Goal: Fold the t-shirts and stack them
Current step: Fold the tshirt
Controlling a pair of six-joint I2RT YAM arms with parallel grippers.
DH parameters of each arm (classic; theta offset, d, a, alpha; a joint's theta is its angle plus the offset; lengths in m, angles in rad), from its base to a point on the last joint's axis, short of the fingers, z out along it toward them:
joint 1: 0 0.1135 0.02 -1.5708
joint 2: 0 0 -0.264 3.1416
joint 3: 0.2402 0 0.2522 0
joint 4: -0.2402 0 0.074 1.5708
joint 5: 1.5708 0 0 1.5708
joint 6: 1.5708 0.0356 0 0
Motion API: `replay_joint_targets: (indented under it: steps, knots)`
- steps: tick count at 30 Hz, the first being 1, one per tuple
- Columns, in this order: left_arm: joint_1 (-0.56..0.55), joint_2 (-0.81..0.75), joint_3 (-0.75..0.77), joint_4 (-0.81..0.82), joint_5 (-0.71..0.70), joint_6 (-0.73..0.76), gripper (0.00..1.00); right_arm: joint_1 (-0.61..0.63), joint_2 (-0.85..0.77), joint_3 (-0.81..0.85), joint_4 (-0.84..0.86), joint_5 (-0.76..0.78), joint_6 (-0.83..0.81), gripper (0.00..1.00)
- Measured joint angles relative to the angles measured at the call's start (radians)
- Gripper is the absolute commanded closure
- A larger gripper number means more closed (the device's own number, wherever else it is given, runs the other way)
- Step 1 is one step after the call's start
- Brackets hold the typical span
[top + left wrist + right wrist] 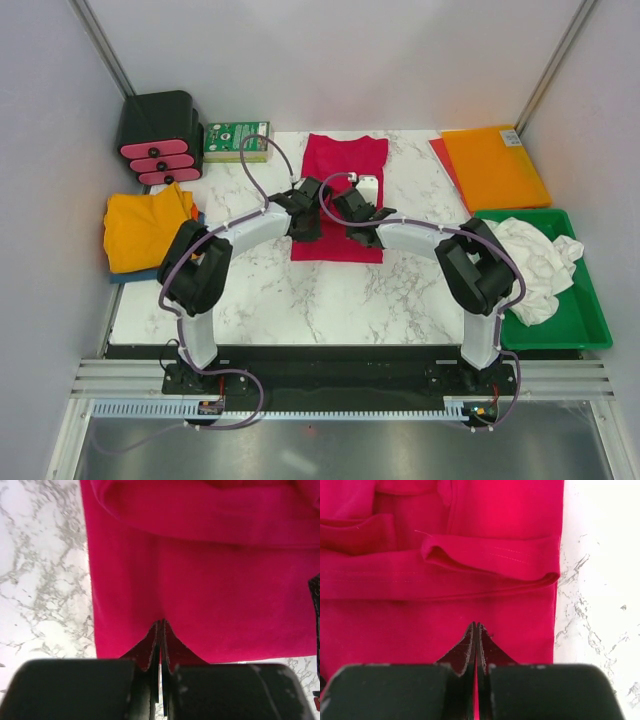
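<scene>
Crimson t-shirt (345, 160) is laid mid-table (300, 300) toward the far edge, long axis running near-to-far, its near half met equally by left gripper (161, 622) and right gripper (476, 625), jaws pressed together (any pinched cloth cannot be told).

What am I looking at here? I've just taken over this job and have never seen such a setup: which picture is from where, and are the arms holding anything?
These are two robot arms bolted at the near edge of a marble table. The wide picture looks down from above and behind them. The other two come from a camera on each wrist, looking along its fingers. A crimson t-shirt lies mid-table, partly folded. The left gripper and right gripper are both shut over it, close to its near edge; I cannot tell whether they pinch cloth. A yellow t-shirt sits at the left and a white t-shirt lies in the green tray at the right, with an orange sheet behind the tray.
</scene>
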Motion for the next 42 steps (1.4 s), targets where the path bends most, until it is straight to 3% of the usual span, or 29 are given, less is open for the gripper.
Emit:
replay_joint_targets:
  steps: [16, 25, 32, 34, 36, 38, 42]
  knots:
    - [0.045, 0.05, -0.019, 0.056, 0.045, -0.036, 0.98, -0.028, 0.203, 0.227, -0.087, 0.008, -0.004, 1.0]
    - [-0.037, 0.058, -0.036, 0.056, 0.046, -0.037, 0.98, -0.085, 0.263, 0.377, -0.082, 0.022, -0.016, 1.0]
    - [-0.041, 0.058, -0.037, 0.056, 0.049, -0.037, 0.98, -0.119, 0.341, 0.49, -0.09, 0.025, -0.03, 1.0]
    - [-0.042, 0.058, -0.037, 0.057, 0.047, -0.038, 0.94, -0.135, 0.356, 0.509, -0.088, 0.03, -0.034, 0.98]
    - [-0.042, 0.055, -0.042, 0.063, 0.044, -0.038, 0.8, -0.143, 0.346, 0.494, -0.078, 0.032, -0.04, 0.88]
    - [-0.043, 0.039, -0.064, 0.084, 0.041, -0.039, 0.74, -0.15, 0.301, 0.426, -0.043, 0.03, -0.046, 0.78]
    - [-0.043, -0.048, -0.143, 0.099, 0.023, -0.043, 0.7, -0.146, 0.118, 0.258, -0.032, 0.023, -0.058, 0.77]
